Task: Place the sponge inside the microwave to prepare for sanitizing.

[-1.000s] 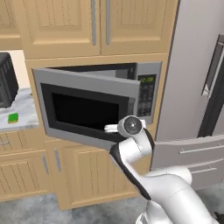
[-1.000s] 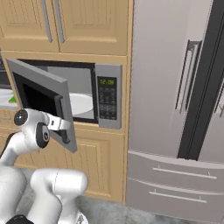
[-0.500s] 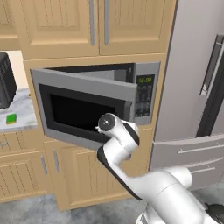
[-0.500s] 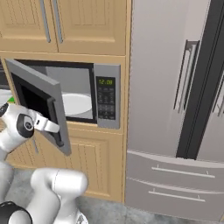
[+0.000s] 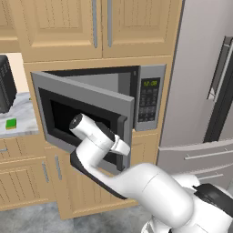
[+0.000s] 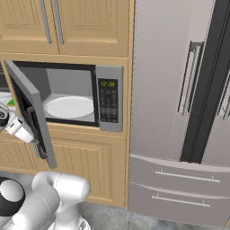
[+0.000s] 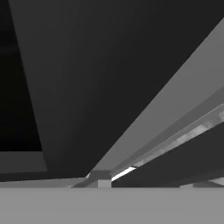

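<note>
Right now I see the microwave (image 5: 145,98) built into the wooden cabinetry, its black-windowed door (image 5: 84,116) swung partly open toward me; from the right base camera the door (image 6: 31,112) stands edge-on and the cavity behind it shows a white round plate (image 6: 69,107) lying flat on the floor of the oven; the keypad panel (image 6: 108,99) carries green digits. My arm reaches up from below and its wrist (image 5: 93,132) sits against the front of the door, near the dark handle (image 5: 123,141) at the door's free edge; the gripper itself I can make out only partly in either base camera, and the hand camera gives me only dark slanted surfaces very close up, so whether the pincer is wide, narrow or closed on something I cannot tell. The sponge (image 5: 11,123) lies well apart from all this, a small bright green block on the pale counter (image 5: 22,116) to the left of the microwave, just in front of a black appliance (image 5: 7,88); a grey refrigerator (image 6: 179,112) stands to the right.
</note>
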### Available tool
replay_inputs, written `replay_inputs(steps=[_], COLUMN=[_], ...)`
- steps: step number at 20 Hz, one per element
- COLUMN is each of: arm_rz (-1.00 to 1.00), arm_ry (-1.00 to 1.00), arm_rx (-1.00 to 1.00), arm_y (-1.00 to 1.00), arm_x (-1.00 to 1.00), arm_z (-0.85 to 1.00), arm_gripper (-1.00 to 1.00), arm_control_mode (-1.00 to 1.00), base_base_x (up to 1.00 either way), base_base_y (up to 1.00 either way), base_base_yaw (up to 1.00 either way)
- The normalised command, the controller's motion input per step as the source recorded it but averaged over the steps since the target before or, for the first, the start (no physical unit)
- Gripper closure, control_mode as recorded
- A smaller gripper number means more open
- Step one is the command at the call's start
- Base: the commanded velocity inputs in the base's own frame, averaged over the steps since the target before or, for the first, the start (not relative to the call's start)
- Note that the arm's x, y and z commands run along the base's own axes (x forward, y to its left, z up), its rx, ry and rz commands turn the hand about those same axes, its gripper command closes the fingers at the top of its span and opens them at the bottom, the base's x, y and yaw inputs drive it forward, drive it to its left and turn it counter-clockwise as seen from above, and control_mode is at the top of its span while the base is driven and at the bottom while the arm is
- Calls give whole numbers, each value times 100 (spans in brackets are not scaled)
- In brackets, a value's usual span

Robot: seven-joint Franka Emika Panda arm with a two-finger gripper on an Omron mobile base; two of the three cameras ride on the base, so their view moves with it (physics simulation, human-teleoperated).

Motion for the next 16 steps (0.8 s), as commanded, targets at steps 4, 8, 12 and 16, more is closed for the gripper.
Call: replay_inputs(steps=[4,8,12,16], arm_rz=[-20,-14,-17,-10], arm_ry=[0,-5,-8,-3], arm_rx=[-4,-1,0,0], arm_y=[100,77,34,8], arm_x=[-43,-3,0,0], arm_z=[-56,-31,-9,0], arm_gripper=[100,100,100,-100], arm_control_mode=[-100,-100,-100,-100], base_base_x=[0,0,0,0], base_base_y=[0,0,0,0], base_base_yaw=[0,0,0,0])
